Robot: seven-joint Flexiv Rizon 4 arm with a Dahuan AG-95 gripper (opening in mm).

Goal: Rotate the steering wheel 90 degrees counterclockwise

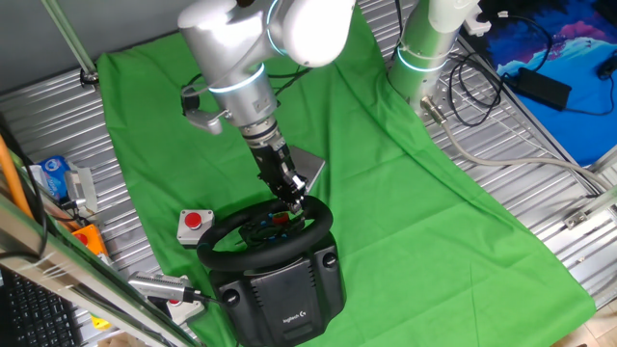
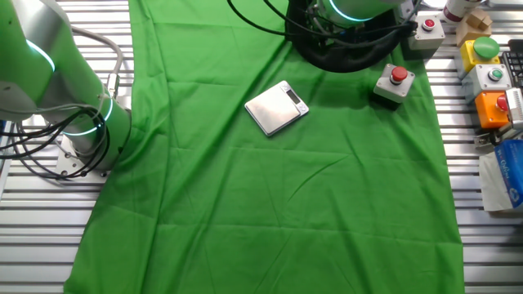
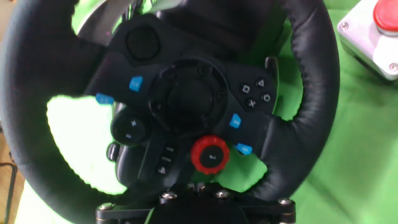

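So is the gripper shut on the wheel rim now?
Cannot tell. The gripper sits at the steering wheel rim's far side, but no view shows clearly whether the fingertips are shut on it.

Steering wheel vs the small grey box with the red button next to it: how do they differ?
The steering wheel is black, round and large; the grey box is small and square. The wheel stands tilted on a bulky base; the box sits flat on the green cloth. The wheel's hub has several blue buttons; the box has one red button. Both carry something red.
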